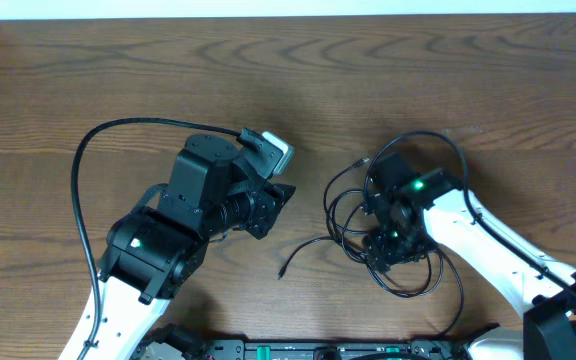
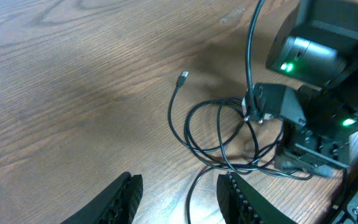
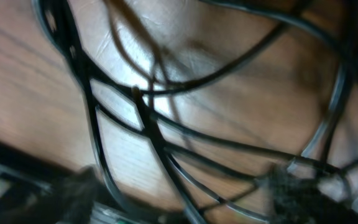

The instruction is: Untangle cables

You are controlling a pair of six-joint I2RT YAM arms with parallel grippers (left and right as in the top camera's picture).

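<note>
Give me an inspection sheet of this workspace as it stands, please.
Surface: brown wooden table, nothing spilled.
Job's things: thin black cables in a looped tangle right of centre; one plug end trails free to the left.
Clutter: nothing seen.
Hands: left hand open, empty, apart from the tangle; right hand down on the tangle, fingers apart with cords between.
Cables: thick black arm cable arcs round the left arm.
Surroundings: dark equipment rail along the near edge.
</note>
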